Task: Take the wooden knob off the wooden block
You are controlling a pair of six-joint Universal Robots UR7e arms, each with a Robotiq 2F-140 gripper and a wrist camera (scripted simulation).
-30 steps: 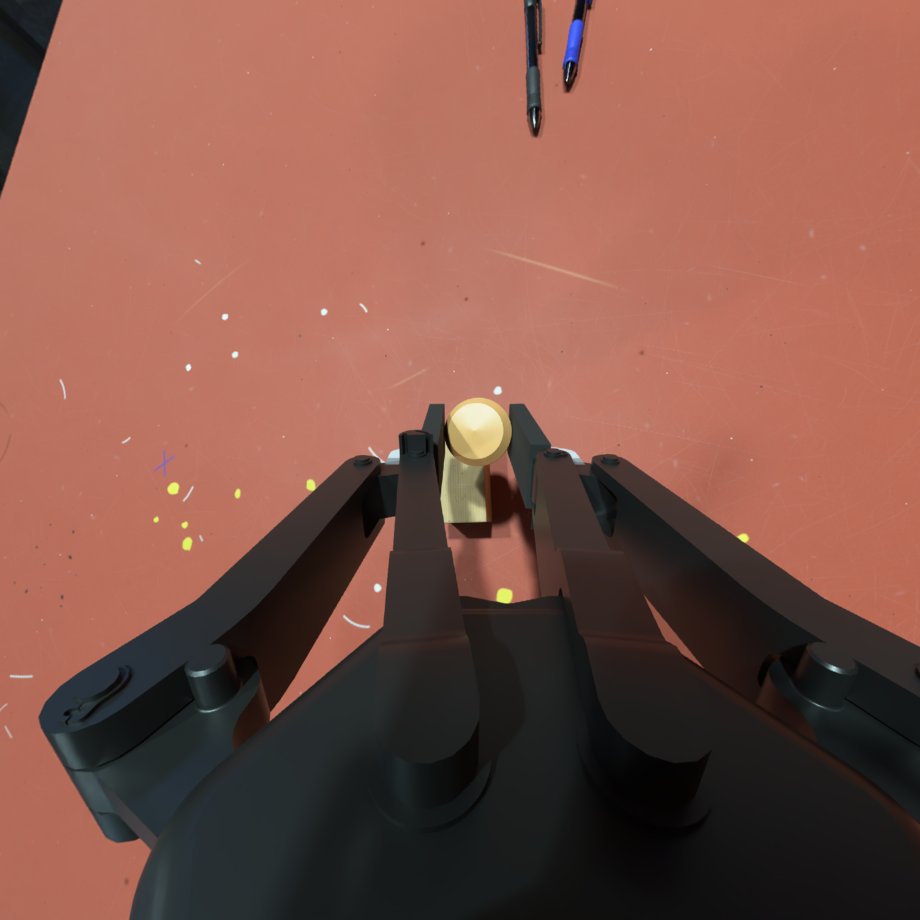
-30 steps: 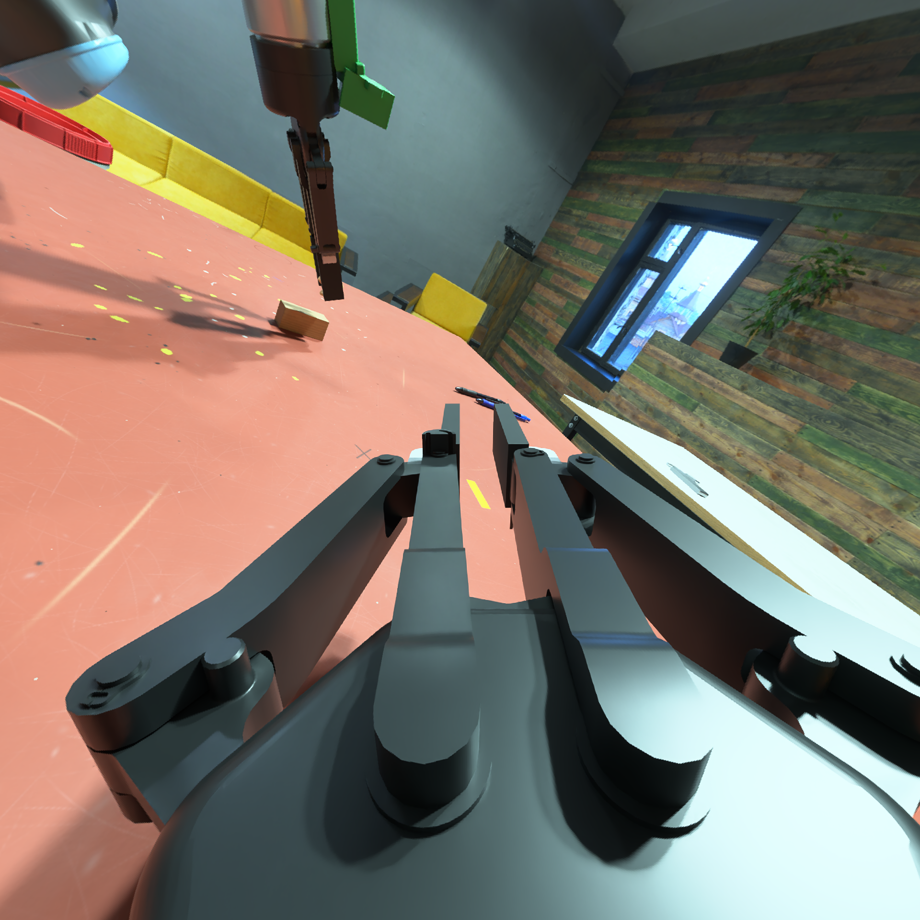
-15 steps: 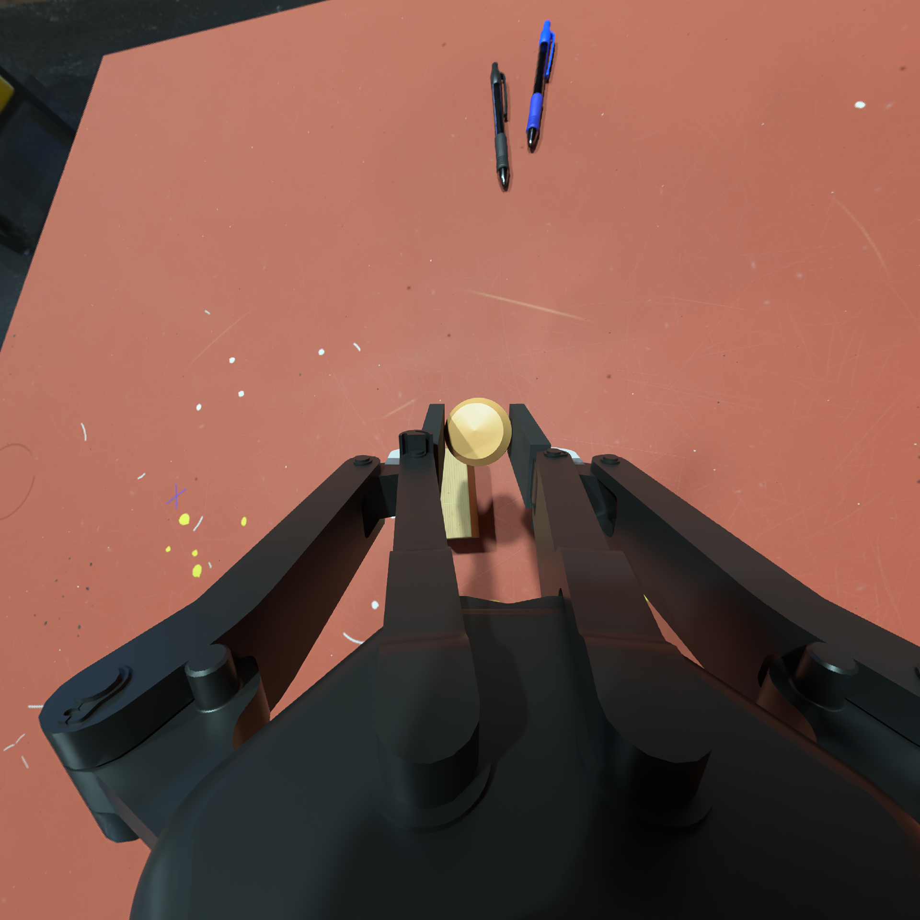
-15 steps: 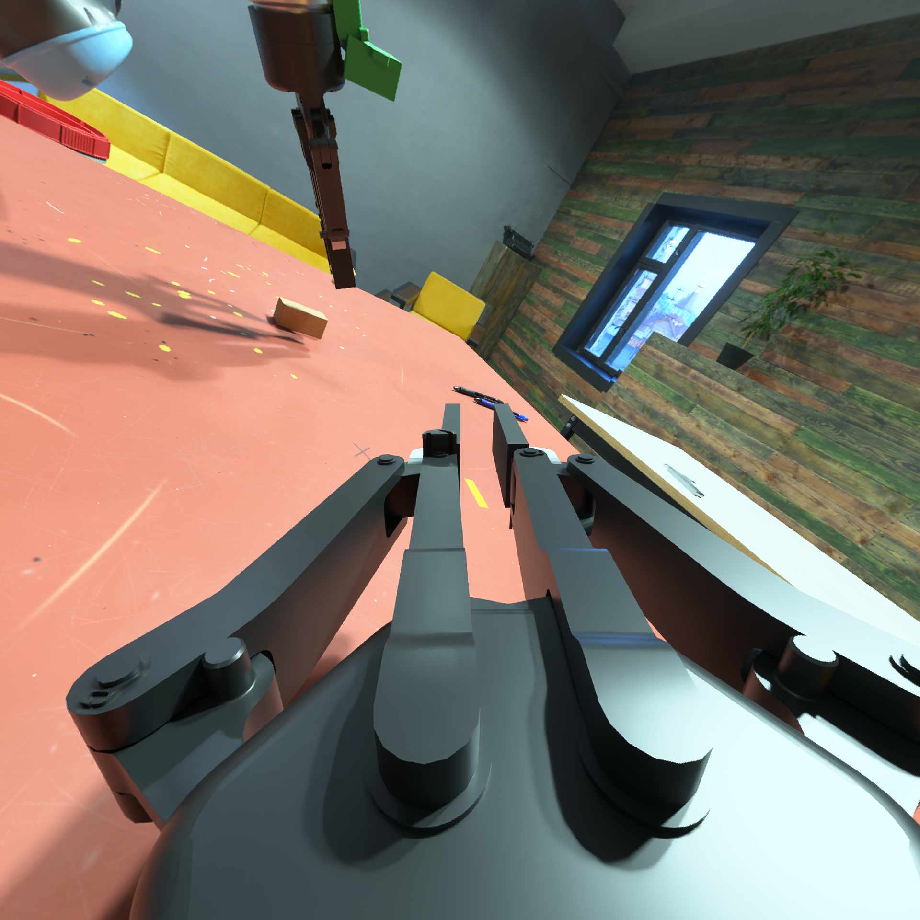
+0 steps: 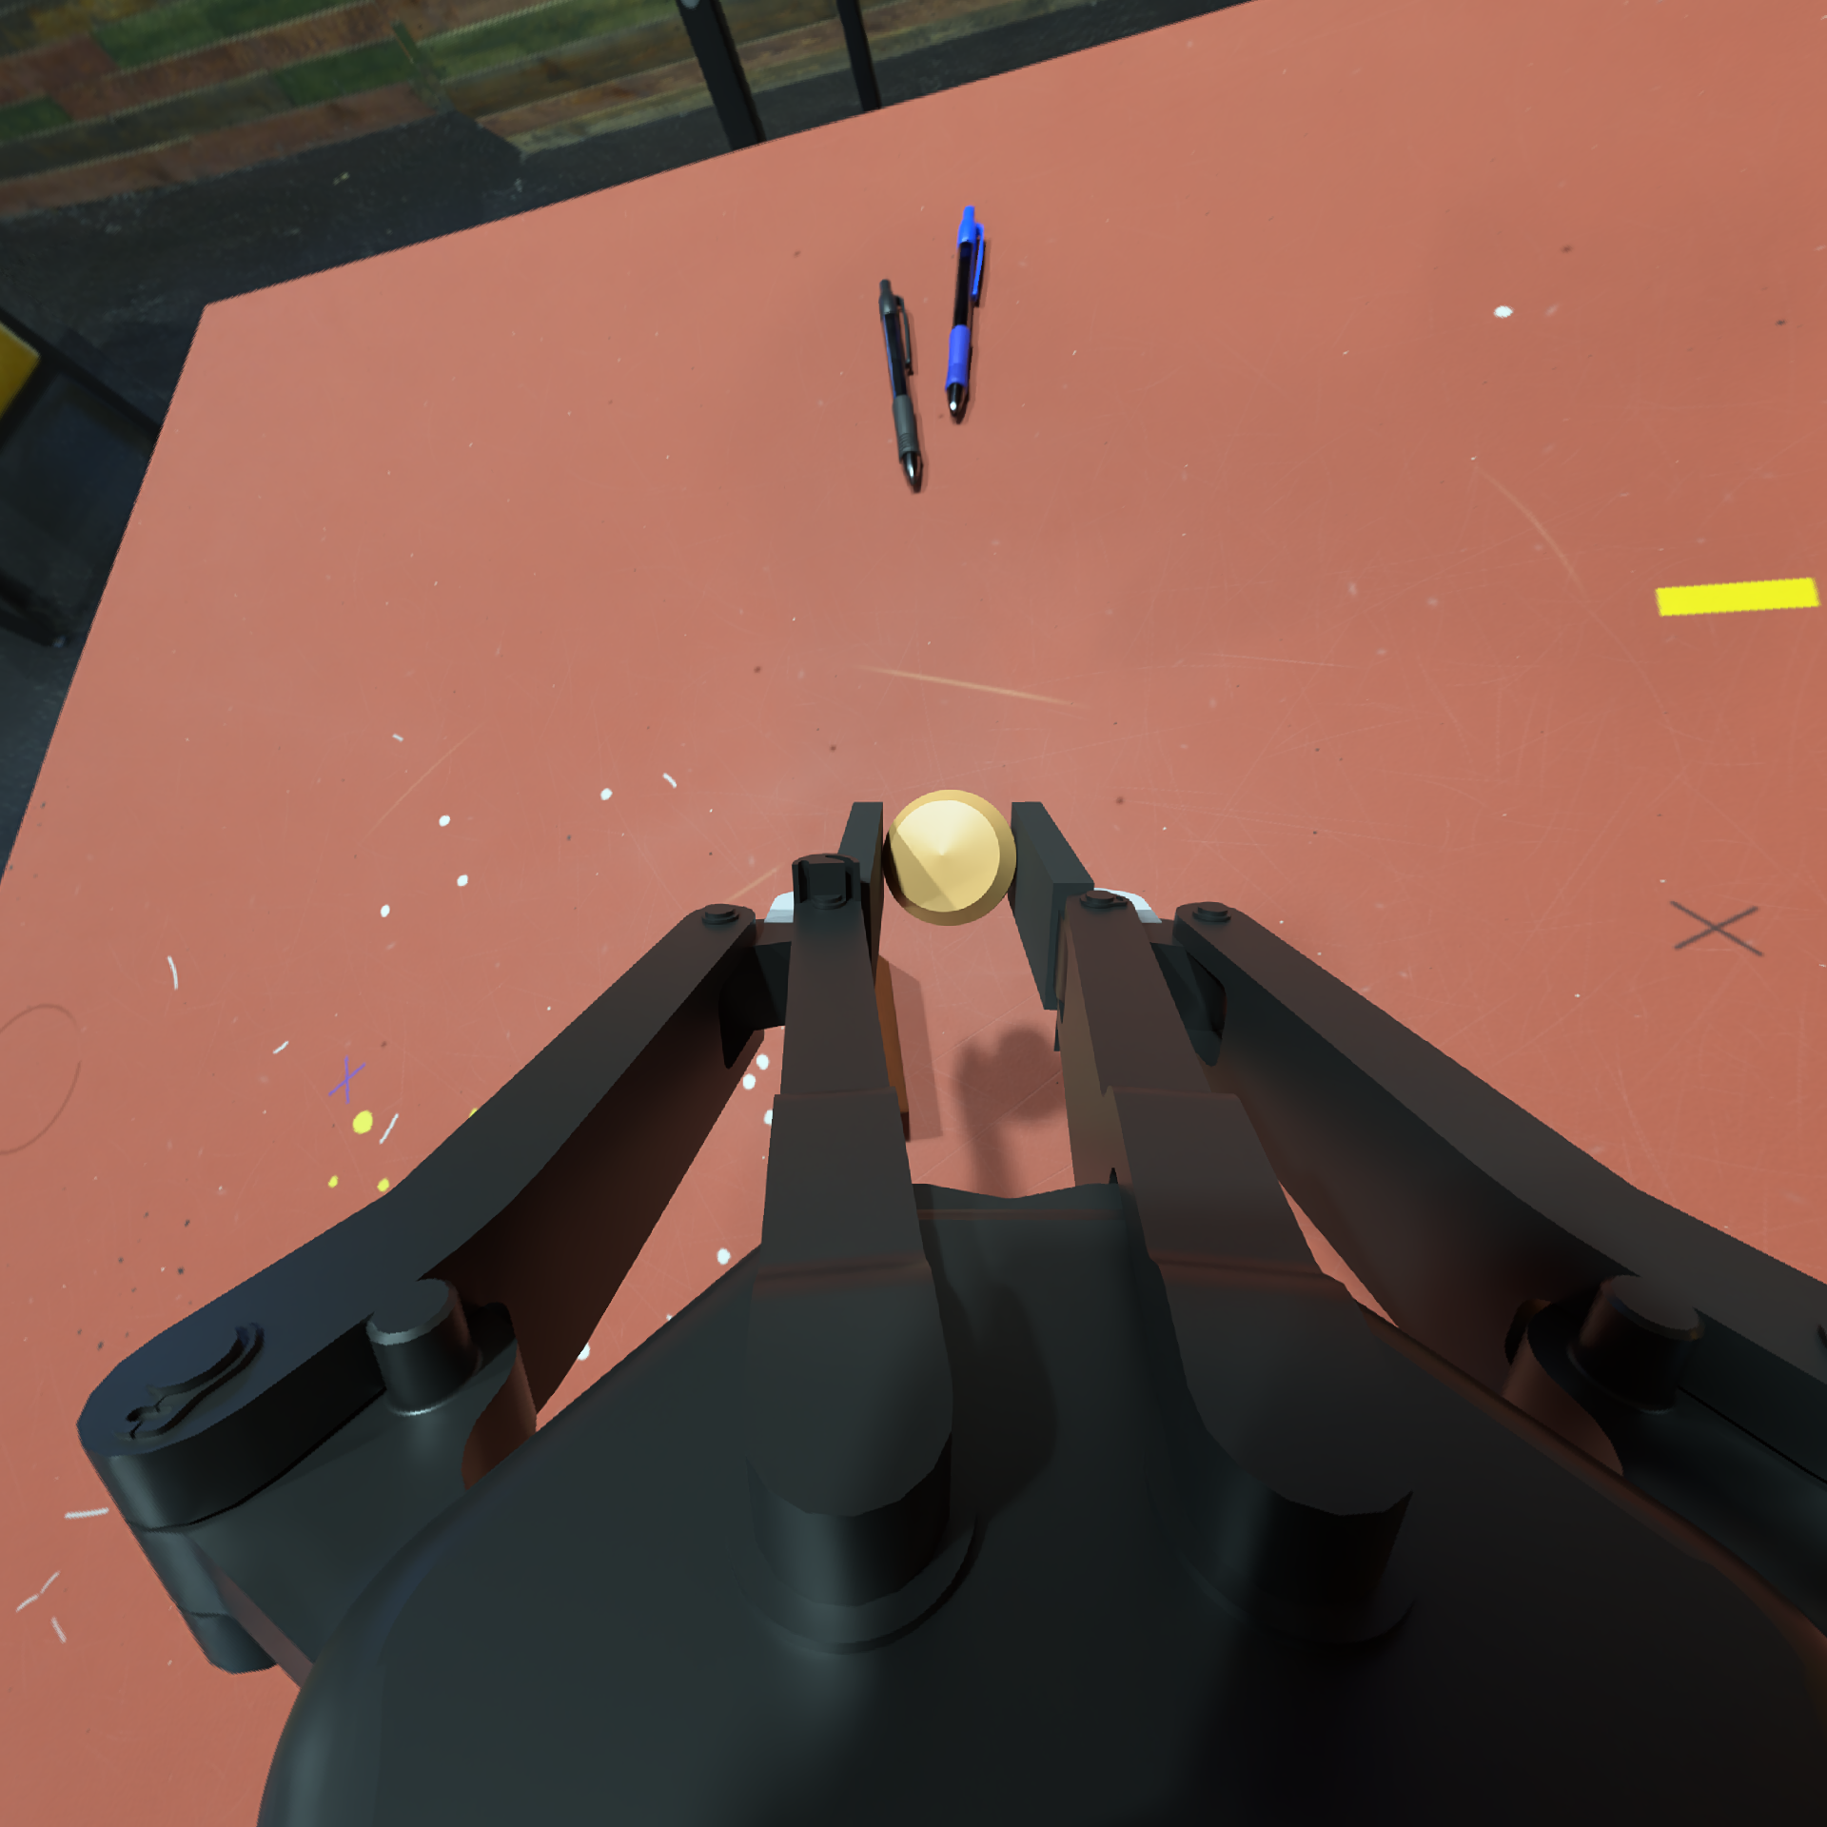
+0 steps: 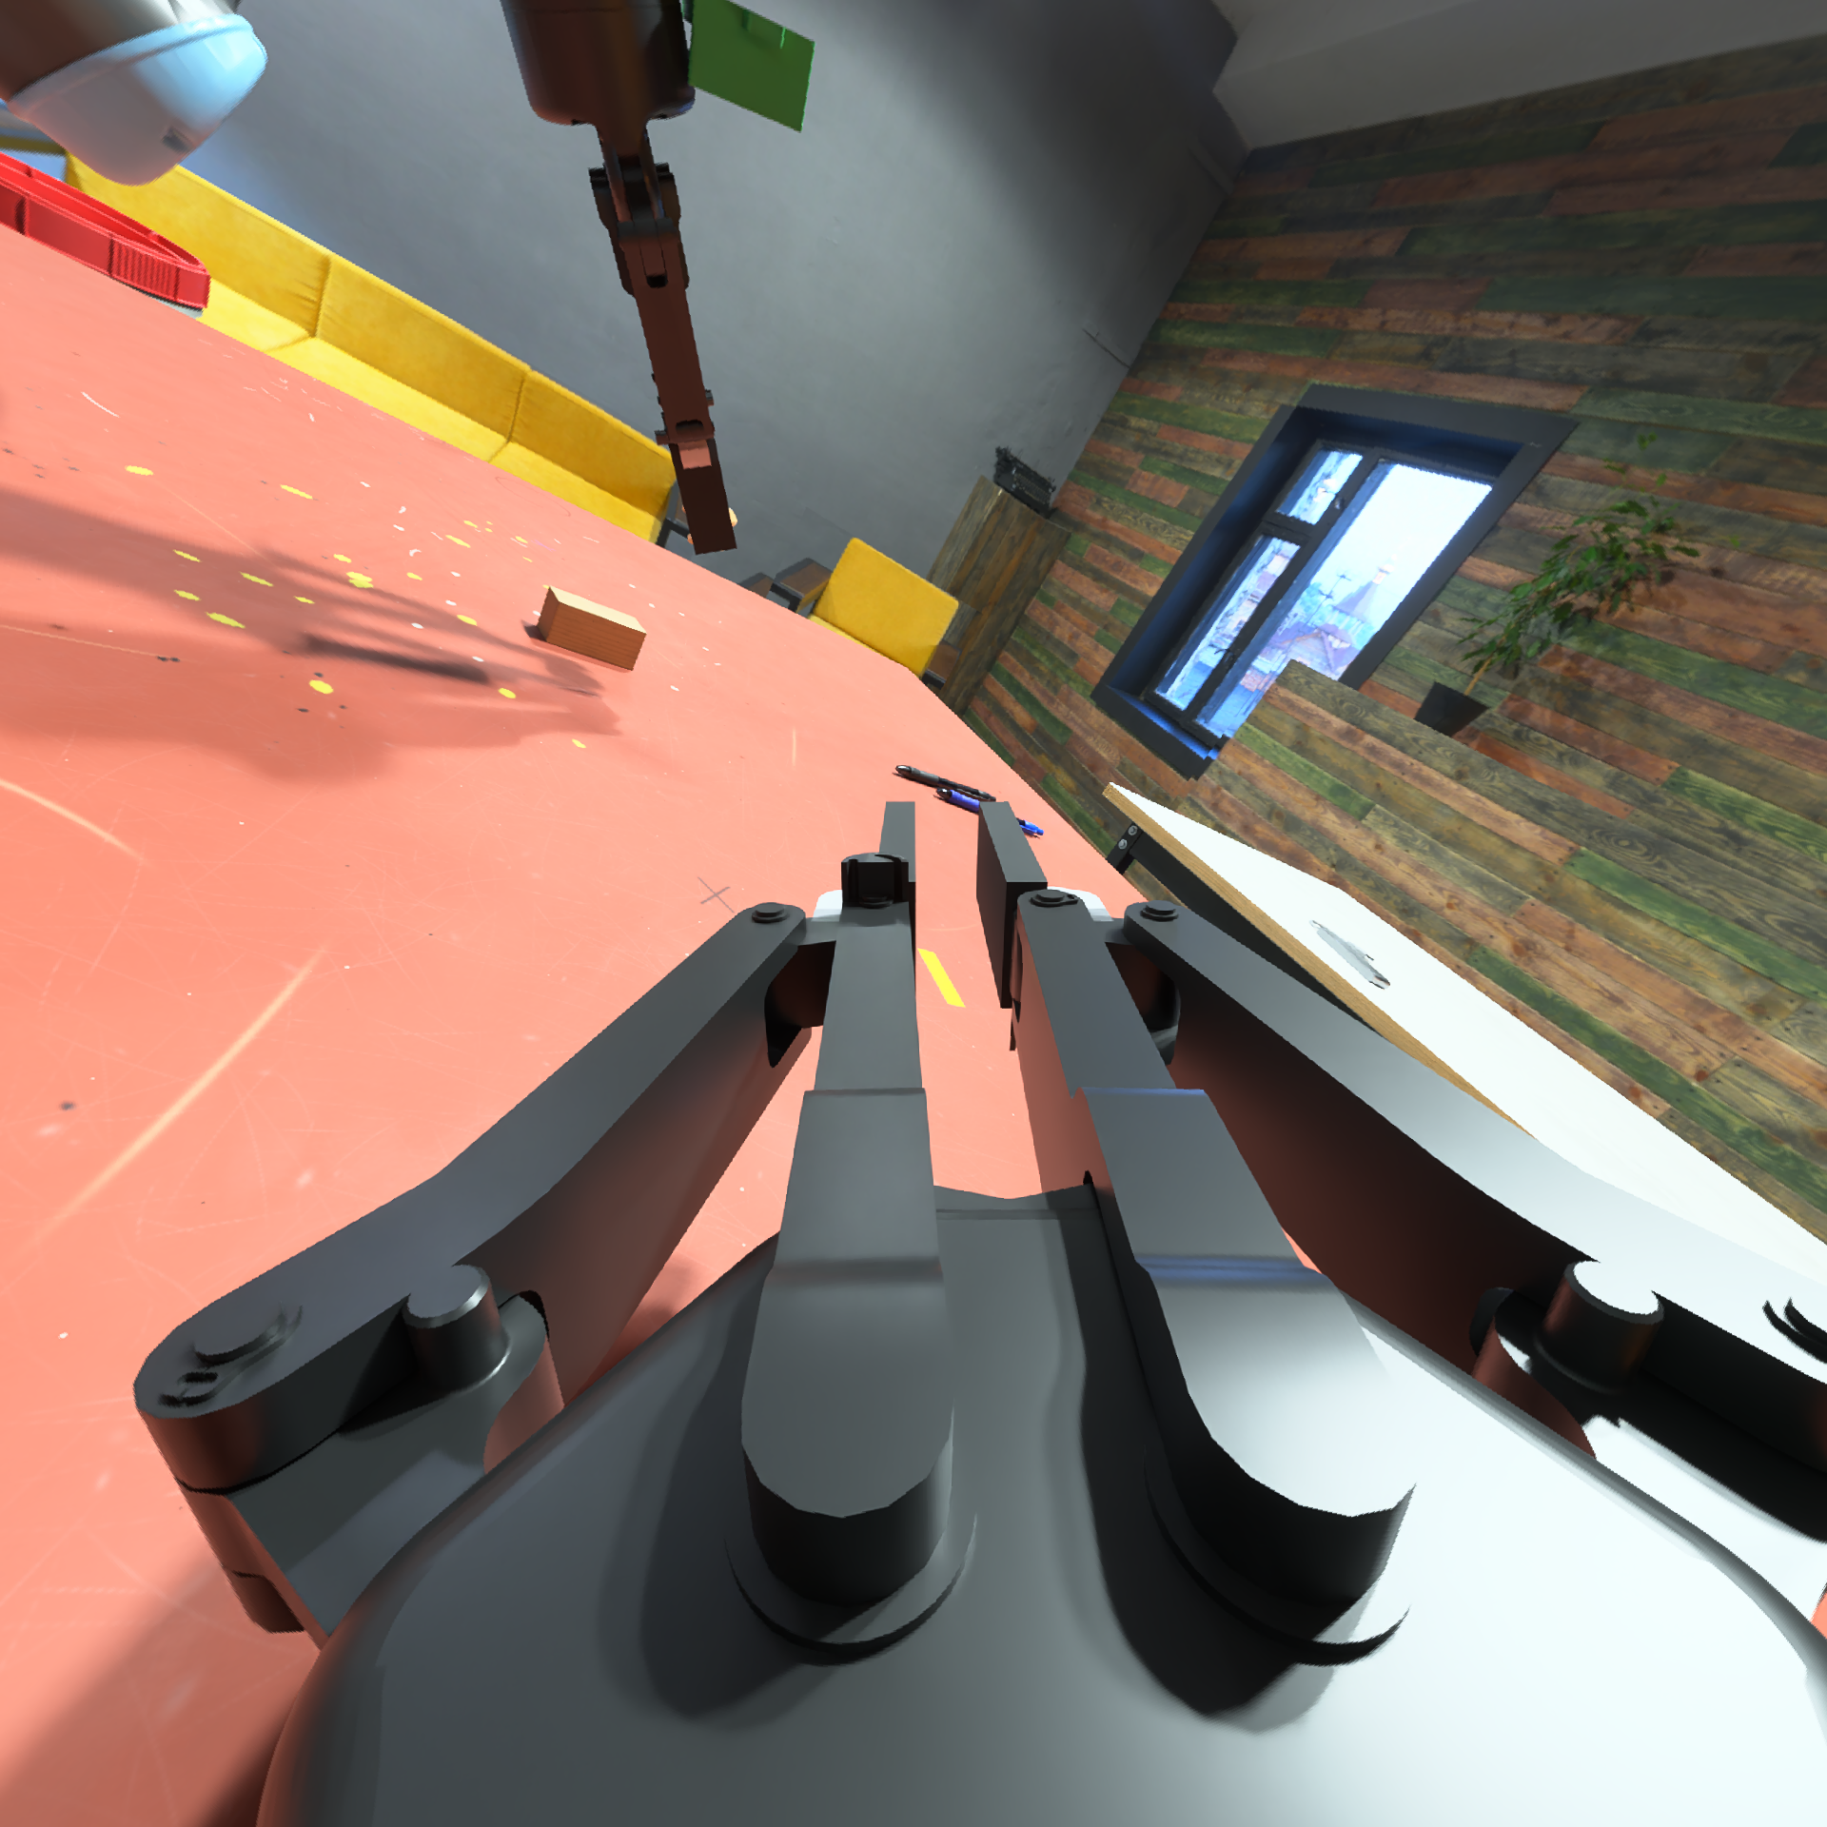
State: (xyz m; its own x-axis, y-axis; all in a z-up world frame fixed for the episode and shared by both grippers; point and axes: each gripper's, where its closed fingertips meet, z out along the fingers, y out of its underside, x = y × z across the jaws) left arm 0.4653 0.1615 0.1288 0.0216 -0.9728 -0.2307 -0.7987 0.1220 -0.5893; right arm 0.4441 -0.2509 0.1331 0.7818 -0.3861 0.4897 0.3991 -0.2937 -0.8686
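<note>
Salmon-red table top (image 5: 1285,494), scratched and flecked with white and yellow paint, bearing a yellow stripe (image 5: 1737,596). A black pen (image 5: 899,381) and a blue pen (image 5: 962,311) lie side by side near its far edge. A wooden block (image 6: 590,627) lies flat, well apart from the pens.

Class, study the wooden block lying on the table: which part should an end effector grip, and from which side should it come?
Grip the wooden block across its two long side faces, descending from above. It lies flat on the table, nothing close beside it, and those faces are parallel and narrower apart than its length.
</note>
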